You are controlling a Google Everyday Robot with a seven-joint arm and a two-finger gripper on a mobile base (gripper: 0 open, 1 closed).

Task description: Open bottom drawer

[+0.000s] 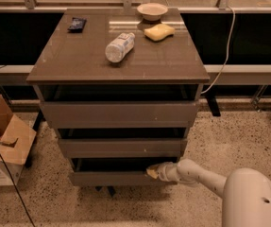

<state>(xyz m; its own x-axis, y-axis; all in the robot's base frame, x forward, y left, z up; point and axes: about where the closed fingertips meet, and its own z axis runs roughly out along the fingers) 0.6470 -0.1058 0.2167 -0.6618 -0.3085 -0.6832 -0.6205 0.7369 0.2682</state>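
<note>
Speckled stone floor (229,141) runs under a low grey-brown cabinet (78,63) that stands before a dark window wall. At far left an open cardboard box (10,143) sits on the floor, near the cabinet's corner. On the cabinet top, from left to right, lie a small dark packet (77,24), a clear plastic bottle (120,47) on its side with its length running towards the back right, a pale bowl (152,11) at the rear edge, and a yellow sponge (159,32) just in front of the bowl.

Three plain drawer fronts are stacked below the top: the top drawer (118,115), the middle drawer (121,147), and lowest, just above the floor, the bottom drawer (109,178). Its long axis runs left to right and its flat front faces the camera, with a dark gap showing above its upper edge.

To the right, the gripper (153,172) meets that upper edge near the drawer's right end; whether it is clenched or released cannot be told. The white arm (196,176) stretches back to the rounded robot body (253,200) at lower right. A light cable (225,56) hangs down past the cabinet's right side.
</note>
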